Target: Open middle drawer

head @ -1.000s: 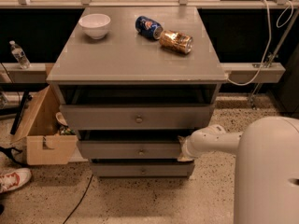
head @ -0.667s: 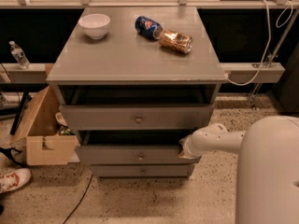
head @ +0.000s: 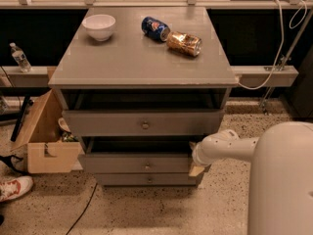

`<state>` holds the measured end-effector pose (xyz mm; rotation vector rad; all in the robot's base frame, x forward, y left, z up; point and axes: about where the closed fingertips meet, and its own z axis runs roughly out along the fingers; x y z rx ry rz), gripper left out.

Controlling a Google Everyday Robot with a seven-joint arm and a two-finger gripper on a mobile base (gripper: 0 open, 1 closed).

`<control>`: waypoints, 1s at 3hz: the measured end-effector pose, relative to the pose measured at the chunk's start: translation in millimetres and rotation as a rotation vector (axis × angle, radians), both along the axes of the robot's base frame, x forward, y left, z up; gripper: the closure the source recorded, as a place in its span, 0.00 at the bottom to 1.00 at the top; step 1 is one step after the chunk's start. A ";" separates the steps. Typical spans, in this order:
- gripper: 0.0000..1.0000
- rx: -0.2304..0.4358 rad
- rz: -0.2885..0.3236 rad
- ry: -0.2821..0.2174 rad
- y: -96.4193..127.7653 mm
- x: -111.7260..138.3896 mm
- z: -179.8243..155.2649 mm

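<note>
The grey cabinet [head: 142, 58] has three grey drawer fronts, each with a small round brass knob. The middle drawer [head: 122, 163] is pulled out a little, with a dark gap above it. Its knob [head: 147, 166] is in plain sight. The top drawer [head: 107, 124] also stands out from the frame. The bottom drawer [head: 122, 179] sits further back. My gripper [head: 196, 164] is at the right end of the middle drawer's front, at the end of my white arm [head: 230, 146], which reaches in from the right.
On the cabinet top are a white bowl [head: 99, 26], a blue can [head: 155, 28] on its side and a gold can [head: 184, 43] on its side. An open cardboard box [head: 44, 136] stands on the floor at the left. A water bottle [head: 20, 58] stands on the left ledge. A shoe [head: 13, 188] and cables lie on the floor.
The middle drawer has slid further out toward the camera, and my gripper at its right end has moved with it. The things on top have not moved.
</note>
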<state>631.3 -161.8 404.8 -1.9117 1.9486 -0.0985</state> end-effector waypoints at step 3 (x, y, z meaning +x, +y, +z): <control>0.00 -0.010 0.048 0.080 4.8 -17.0 -2.8</control>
